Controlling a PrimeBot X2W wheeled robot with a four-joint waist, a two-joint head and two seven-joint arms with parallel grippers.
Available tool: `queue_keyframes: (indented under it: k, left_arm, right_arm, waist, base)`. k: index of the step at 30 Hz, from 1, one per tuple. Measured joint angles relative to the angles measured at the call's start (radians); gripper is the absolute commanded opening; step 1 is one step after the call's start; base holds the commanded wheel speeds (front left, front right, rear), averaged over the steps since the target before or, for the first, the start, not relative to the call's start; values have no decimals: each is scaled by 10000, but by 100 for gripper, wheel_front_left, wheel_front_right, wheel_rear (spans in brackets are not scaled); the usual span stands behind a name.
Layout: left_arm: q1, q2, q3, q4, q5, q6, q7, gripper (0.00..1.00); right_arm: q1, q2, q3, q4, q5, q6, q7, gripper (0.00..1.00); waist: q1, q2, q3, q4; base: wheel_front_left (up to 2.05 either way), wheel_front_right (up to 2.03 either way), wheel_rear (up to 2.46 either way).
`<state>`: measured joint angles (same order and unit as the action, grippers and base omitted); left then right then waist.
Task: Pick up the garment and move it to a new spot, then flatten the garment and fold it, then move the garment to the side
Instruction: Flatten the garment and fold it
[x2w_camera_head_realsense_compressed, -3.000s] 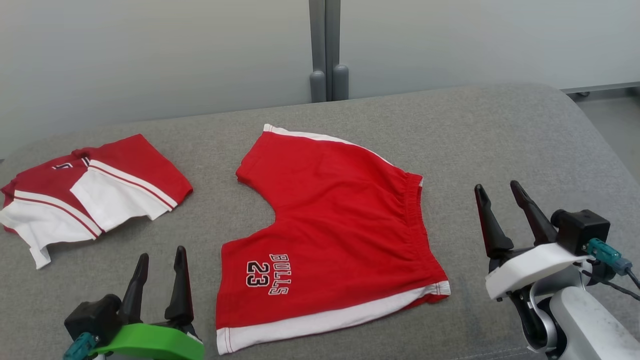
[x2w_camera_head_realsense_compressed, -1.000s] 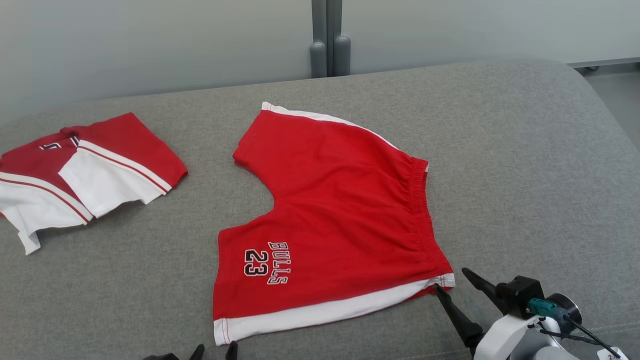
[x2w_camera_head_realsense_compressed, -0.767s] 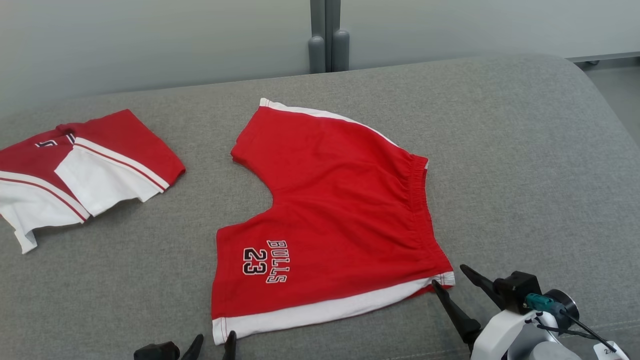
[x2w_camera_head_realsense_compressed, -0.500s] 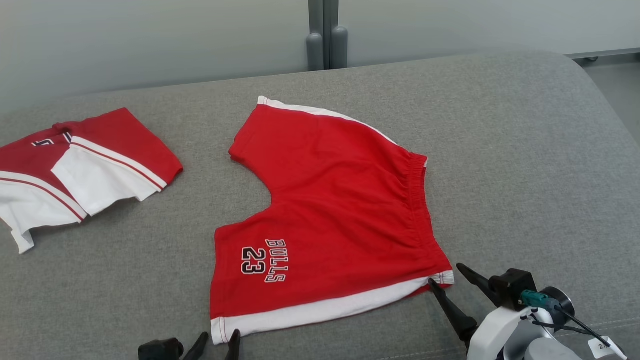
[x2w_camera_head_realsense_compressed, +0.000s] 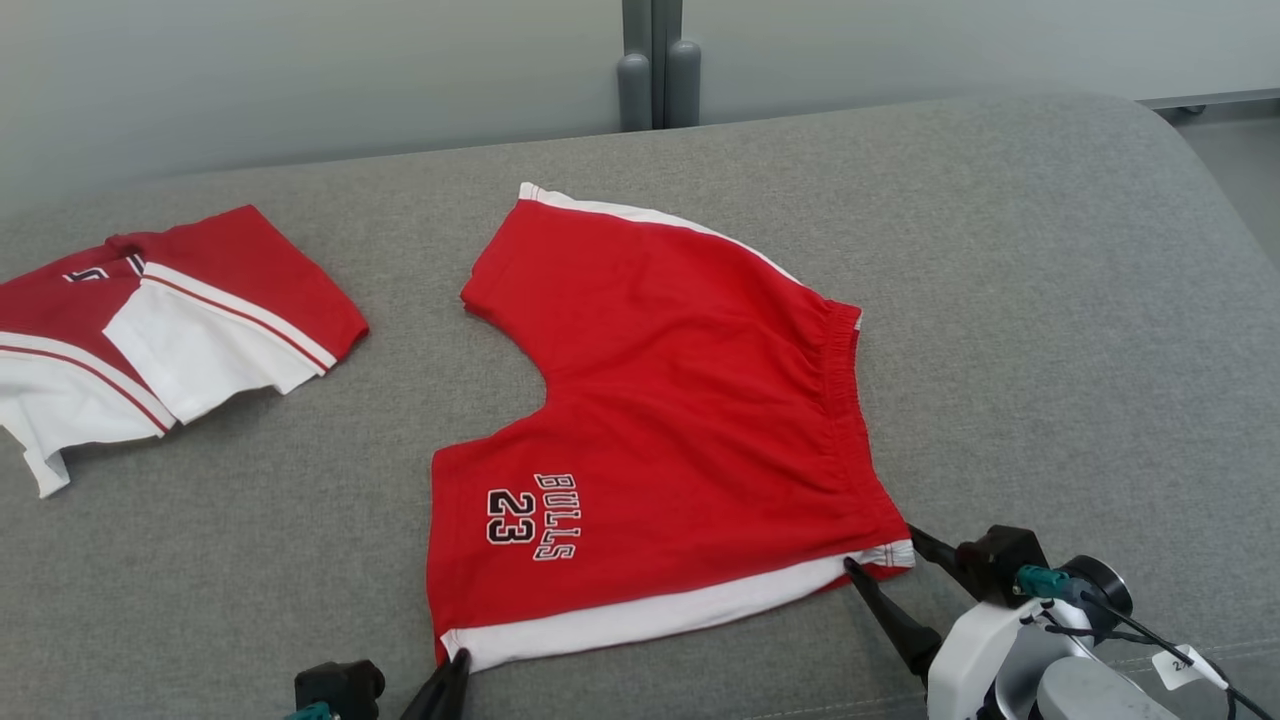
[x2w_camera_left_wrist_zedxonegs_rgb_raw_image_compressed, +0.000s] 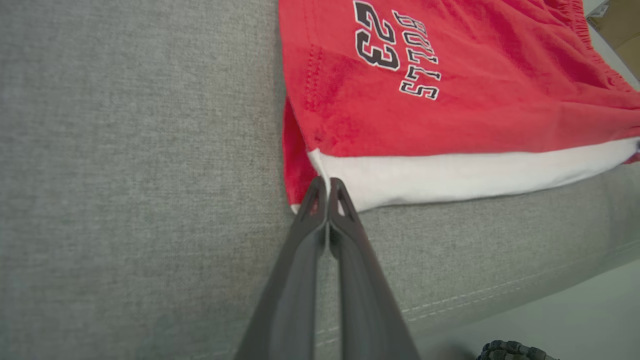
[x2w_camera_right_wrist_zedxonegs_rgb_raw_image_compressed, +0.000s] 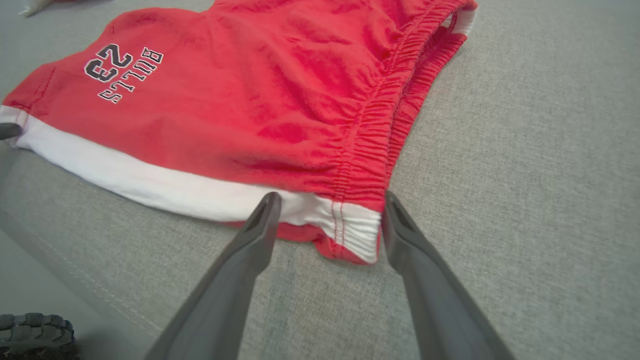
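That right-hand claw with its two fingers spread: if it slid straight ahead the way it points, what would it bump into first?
Most likely the red shorts: the right gripper stands open with the white-trimmed waistband corner just between its fingertips, so that cloth would meet it first.

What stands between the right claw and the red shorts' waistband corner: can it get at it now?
Probably yes: nothing blocks it. The right claw is open, its fingers either side of the waistband corner of the red shorts. The left claw is shut on the hem corner.
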<state>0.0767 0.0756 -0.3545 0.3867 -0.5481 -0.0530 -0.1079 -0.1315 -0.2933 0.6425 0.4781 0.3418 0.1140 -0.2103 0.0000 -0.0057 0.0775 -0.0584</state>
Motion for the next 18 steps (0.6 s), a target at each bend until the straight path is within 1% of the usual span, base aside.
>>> queue_keyframes:
  k: [5, 6, 8, 9, 12, 13, 14, 15, 16, 18]
  left_arm:
    - [-156, -10, -25, 107, 0, -73, -113, 0]
    - [-176, -10, -23, 123, 0, -88, -153, 0]
    - [-206, -12, -25, 161, 0, -96, -190, 0]
    - [-208, -15, -6, 167, -2, -96, -249, 0]
    - [-217, -17, 23, 167, -2, -96, -362, 0]
    - [-221, -19, 27, 167, -2, -98, -408, 0]
    - [-226, -21, 33, 165, -2, -98, -437, 0]
    - [-226, -21, 33, 165, -2, -98, -437, 0]
    - [-237, -23, 44, 165, -2, -100, -481, 0]
    - [-266, -27, 104, 142, -2, -102, -604, 0]
  right_arm:
    - [-89, -192, 142, 393, -77, 2, 102, 100]
    - [-96, -198, 165, 462, -77, 2, 102, 92]
    - [-117, -192, 219, 541, -77, 4, 100, 59]
    - [-155, -186, 270, 562, -77, 6, 100, 45]
    - [-355, -150, 387, 573, -77, 90, 84, 30]
    - [-394, -144, 403, 573, -77, 90, 77, 20]
    - [-429, -146, 410, 571, -75, 90, 48, 16]
    - [-429, -146, 410, 571, -75, 90, 48, 4]
    - [-449, -146, 410, 562, -75, 90, 0, 0]
    - [-450, -151, 408, 558, -69, 90, -42, 0]
  waist:
    - [0, 0, 49, 169]
    - [0, 0, 54, 203]
    - [0, 0, 58, 269]
    - [0, 0, 56, 296]
    - [0, 0, 40, 326]
    - [0, 0, 33, 331]
    - [0, 0, 24, 336]
    - [0, 0, 24, 336]
    - [0, 0, 14, 339]
    - [0, 0, -11, 341]
  base:
    - [0, 0, 0]
    - [0, 0, 0]
    - [0, 0, 0]
    - [0, 0, 0]
    - [0, 0, 0]
    - [0, 0, 0]
    - [0, 0, 0]
    - [0, 0, 0]
    - [0, 0, 0]
    - [0, 0, 0]
